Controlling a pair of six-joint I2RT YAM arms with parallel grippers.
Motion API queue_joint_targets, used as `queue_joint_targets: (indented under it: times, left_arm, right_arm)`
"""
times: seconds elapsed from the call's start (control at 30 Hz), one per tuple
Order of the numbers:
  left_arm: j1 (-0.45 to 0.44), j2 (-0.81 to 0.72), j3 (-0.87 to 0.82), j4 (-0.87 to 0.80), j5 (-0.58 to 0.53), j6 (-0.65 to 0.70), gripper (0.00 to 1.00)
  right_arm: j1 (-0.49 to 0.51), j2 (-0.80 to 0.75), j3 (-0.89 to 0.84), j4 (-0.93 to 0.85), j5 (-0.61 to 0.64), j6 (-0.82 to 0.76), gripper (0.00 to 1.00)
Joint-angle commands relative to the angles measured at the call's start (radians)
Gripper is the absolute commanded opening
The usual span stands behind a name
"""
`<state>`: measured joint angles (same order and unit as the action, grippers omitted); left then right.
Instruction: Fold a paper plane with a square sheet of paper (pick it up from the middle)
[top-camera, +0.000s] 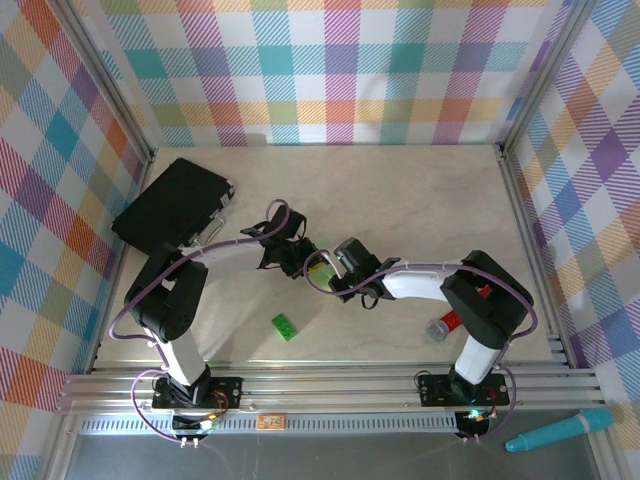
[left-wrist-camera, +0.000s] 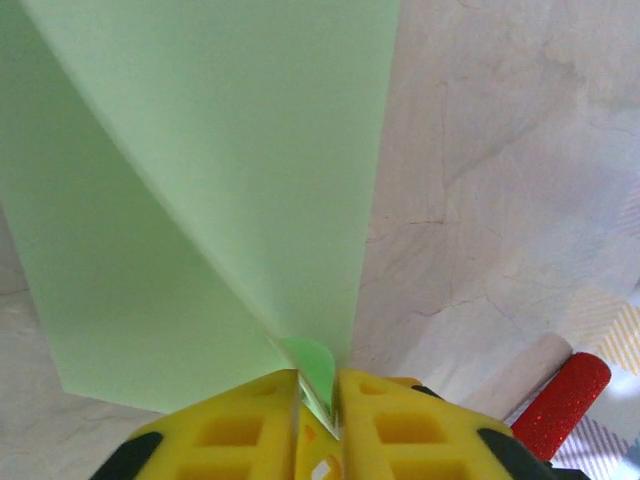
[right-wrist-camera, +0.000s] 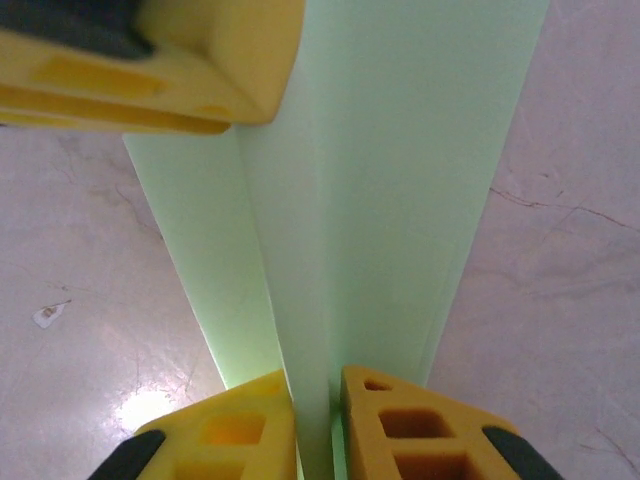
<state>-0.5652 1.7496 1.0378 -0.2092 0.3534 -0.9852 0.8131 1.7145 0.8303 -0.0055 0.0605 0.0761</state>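
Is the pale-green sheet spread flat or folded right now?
Folded. A crease runs up the sheet from the left end effector, and a doubled ridge stands pinched in the right end effector.

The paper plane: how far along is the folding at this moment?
Done: the pale-green paper already has a long lengthwise fold that stands up as a ridge. In hand: the right tool pinches that ridge; the left tool is beside it, slightly open and empty. Left: no finished dart with a pointed nose and wings is visible, so the later folds probably remain.
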Motion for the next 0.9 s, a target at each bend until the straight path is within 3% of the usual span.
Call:
queue_joint_targets:
  times: [0.0,0.4,0.63,0.87]
  left_arm:
    - [0.035,-0.049,-0.005,-0.022,-0.019,-0.013,0.21]
    - [0.128,-0.219,-0.141,0.015,-0.057,-0.019,0.30]
    - [0.105,-0.179,-0.294,0.266,0.039,-0.112,0.19]
    - [0.081,-0.071,-0.277,0.347,0.070,-0.121,0.11]
  right_arm:
    - [0.006,0.027,-0.026,0.002,-0.038,0.022,0.19]
    - [-0.004,0.047,-0.060,0.036,-0.130,0.064,0.18]
    - [-0.045,0.041,-0.086,0.079,-0.207,0.086,0.18]
    - [-0.049,0.040,-0.065,0.065,-0.225,0.073,0.19]
